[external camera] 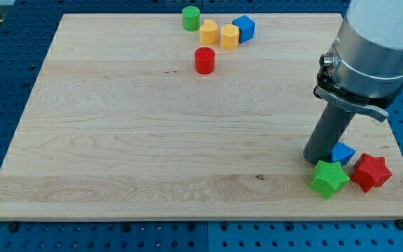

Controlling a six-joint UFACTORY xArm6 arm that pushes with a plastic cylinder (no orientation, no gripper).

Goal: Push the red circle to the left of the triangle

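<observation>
The red circle (204,61) stands near the view's top, a little right of centre. The blue triangle (342,152) lies at the lower right, partly hidden behind my rod. My tip (318,160) rests on the board just left of the blue triangle, touching or nearly touching it, and far from the red circle. A green star (329,178) lies just below my tip and a red star (370,172) to its right.
A green cylinder (191,18), two yellow blocks (208,32) (229,36) and a blue cube (244,28) cluster at the top above the red circle. The wooden board (117,140) sits on a blue perforated table. The arm's grey body (373,49) fills the upper right.
</observation>
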